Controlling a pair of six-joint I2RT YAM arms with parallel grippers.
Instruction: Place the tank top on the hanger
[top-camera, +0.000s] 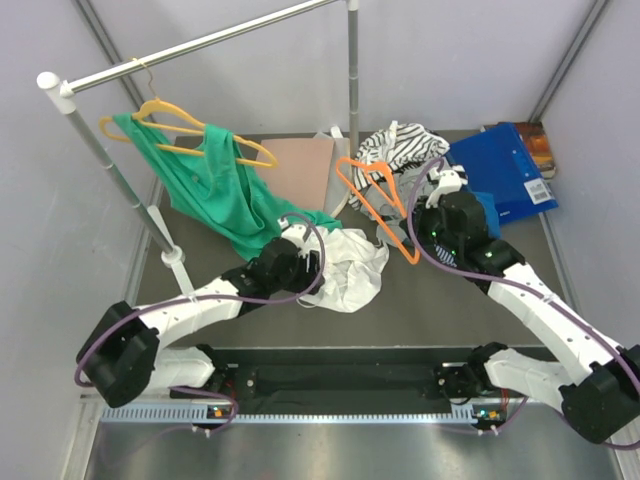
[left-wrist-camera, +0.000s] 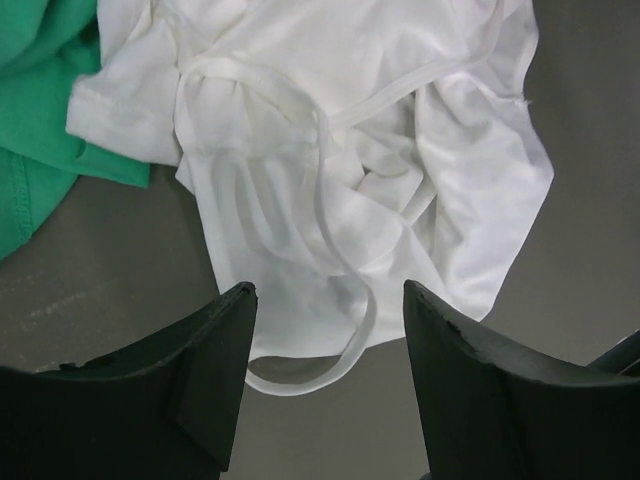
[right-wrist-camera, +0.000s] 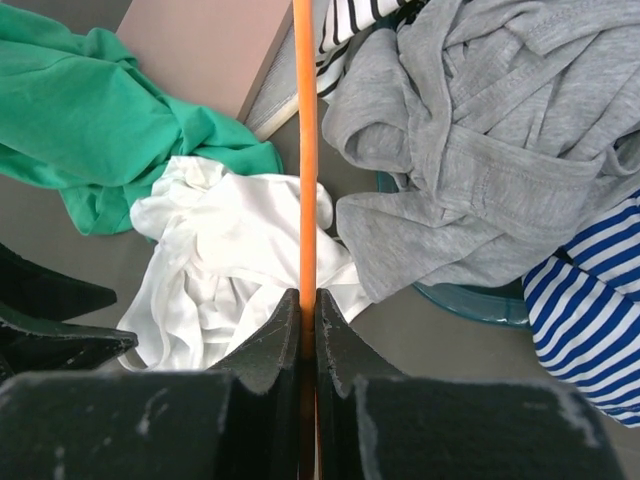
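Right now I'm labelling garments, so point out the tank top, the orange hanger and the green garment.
tank top (left-wrist-camera: 330, 160): left wrist view, crumpled middle fabric.
orange hanger (right-wrist-camera: 305, 150): right wrist view, straight bar.
green garment (top-camera: 215, 188): top view, draped body.

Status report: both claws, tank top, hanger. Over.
Left claw open above crumpled tank top, nothing held. Right claw shut on hanger. Green garment touching tank top's edge.
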